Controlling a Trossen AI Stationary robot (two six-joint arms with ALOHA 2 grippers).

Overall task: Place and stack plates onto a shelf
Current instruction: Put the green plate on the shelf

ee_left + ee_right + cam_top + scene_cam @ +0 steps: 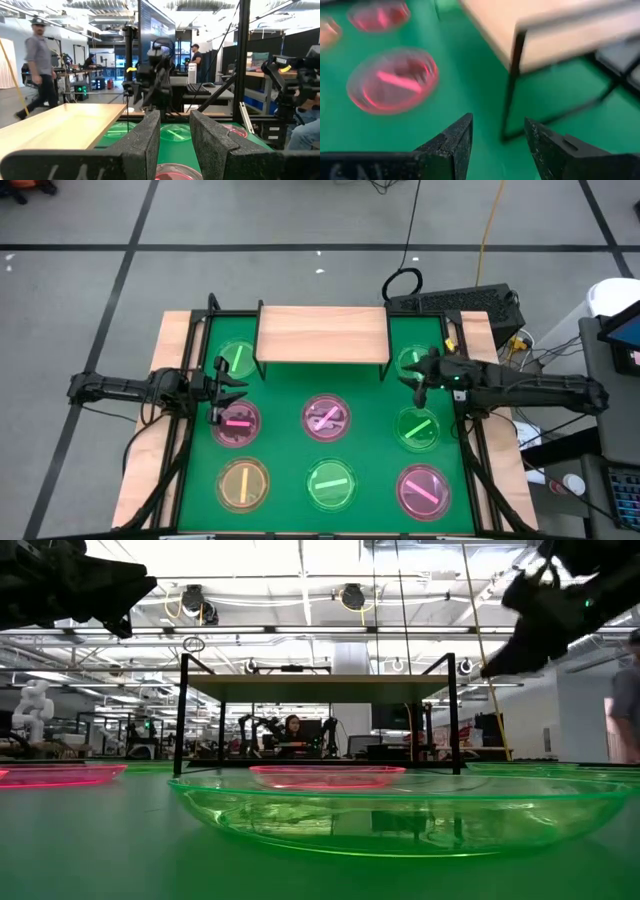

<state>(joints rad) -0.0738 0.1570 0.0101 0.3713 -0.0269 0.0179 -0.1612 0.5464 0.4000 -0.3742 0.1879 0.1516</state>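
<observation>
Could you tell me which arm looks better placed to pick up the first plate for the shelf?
Probably the left: the left gripper hangs open at the edge of a pink plate. The right gripper is open between two green plates, over the near edge of the back one. The shelf is bare.

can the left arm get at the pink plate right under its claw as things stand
Probably yes. The left claw hangs open just over the pink plate, which lies flat on the mat with a pink stick in it and no neighbour touching it; the shelf stands clear behind.
</observation>
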